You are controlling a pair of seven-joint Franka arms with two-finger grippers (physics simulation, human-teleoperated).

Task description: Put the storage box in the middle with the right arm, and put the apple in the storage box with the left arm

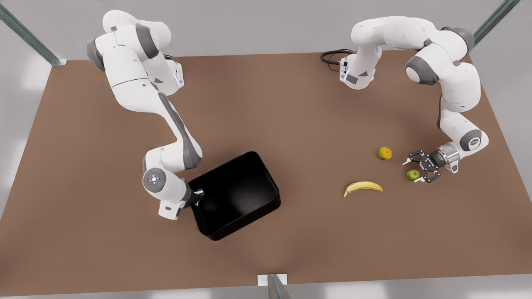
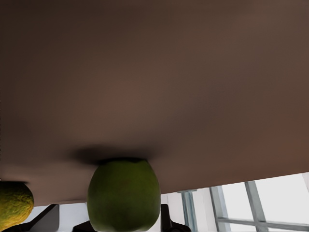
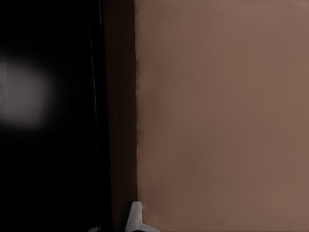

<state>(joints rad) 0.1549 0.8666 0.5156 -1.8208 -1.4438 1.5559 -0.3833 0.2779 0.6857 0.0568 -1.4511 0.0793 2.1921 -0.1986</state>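
Storage box (image 1: 237,195), black and glossy, lies skewed on the brown table (image 1: 291,108), left of centre in the front view, with one corner of its rim at the right gripper (image 1: 198,197). The right arm (image 1: 166,120) reaches from its base down across the table, bends sharply at the elbow and tips its wrist down at that corner; in the right wrist view a white fingertip (image 3: 135,216) sits on the outer side of the box wall (image 3: 120,96), the dark wall passes between the fingers, and the fingers look closed on the rim, though the inner one is lost in the black. The left arm (image 1: 449,74) arches high, folds back and drops its silver wrist low, so that the left gripper (image 1: 420,167) lies nearly level with the table and points toward the front view's left. Its claw fingers are spread wide to either side of the apple (image 1: 413,175), and whether they touch it I cannot tell. The apple rests on the table between them, well apart from the box. A banana (image 1: 363,187) lies beyond the fingertips, toward the box, and an orange-yellow fruit (image 1: 385,153) sits just beside the upper claw.
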